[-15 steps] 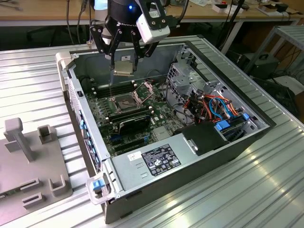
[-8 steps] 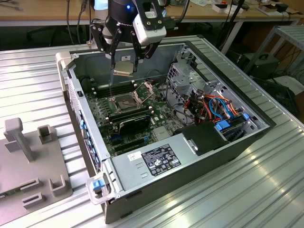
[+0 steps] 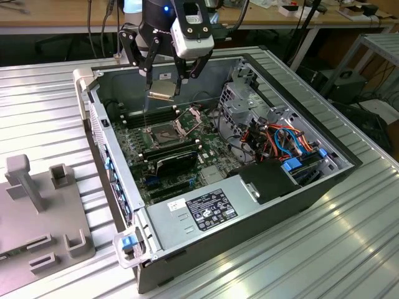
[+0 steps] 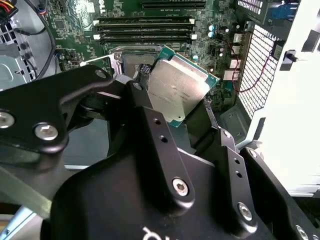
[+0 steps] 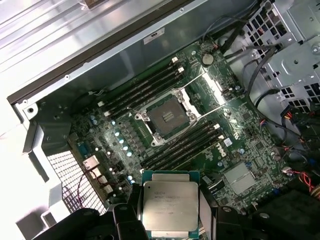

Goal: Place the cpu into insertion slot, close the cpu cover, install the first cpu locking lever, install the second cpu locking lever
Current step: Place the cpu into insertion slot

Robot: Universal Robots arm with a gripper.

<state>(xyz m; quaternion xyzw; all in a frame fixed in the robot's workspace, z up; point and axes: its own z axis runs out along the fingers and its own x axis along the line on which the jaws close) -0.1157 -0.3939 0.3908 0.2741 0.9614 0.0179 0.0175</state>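
My gripper (image 3: 163, 86) is shut on the cpu (image 3: 162, 90), a small flat square chip with a silvery-tan top, and holds it in the air above the open computer case. Both wrist views show the cpu (image 4: 177, 90) (image 5: 169, 205) clamped by its edges between the black fingers (image 4: 145, 115). The insertion slot (image 3: 163, 132) (image 5: 166, 117) lies below on the green motherboard, its dark centre bare. In the second wrist view the insertion slot (image 4: 129, 61) sits partly behind the chip. The cpu cover (image 3: 190, 117) stands raised beside the slot. Thin wire levers (image 5: 201, 80) stick out from it.
Long black memory sticks (image 5: 142, 90) flank the slot on both sides. A metal drive cage (image 3: 240, 99), coloured cables (image 3: 283, 140) and a power supply (image 3: 209, 208) fill the exterior view's right side of the case. A grey fixture (image 3: 37, 205) sits at the exterior view's left.
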